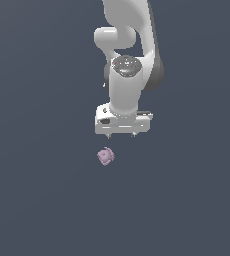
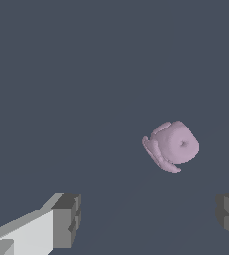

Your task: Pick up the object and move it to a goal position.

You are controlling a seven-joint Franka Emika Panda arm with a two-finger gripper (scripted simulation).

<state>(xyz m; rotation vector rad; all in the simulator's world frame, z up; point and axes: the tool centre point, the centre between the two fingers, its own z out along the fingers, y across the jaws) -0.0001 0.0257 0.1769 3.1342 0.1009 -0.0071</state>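
The object is a tiny pale lilac-pink knobbly blob on the dark grey floor. It also shows in the wrist view. My white gripper hangs above it and a little toward the exterior view's right, pointing down, apart from the blob. The jaws stand wide open and hold nothing. In the wrist view both fingertips show spread apart, and the blob lies beyond them, nearer the right-hand finger, outside the gap between them.
The white arm rises from the gripper toward the top of the exterior view. The plain dark grey floor spreads all around.
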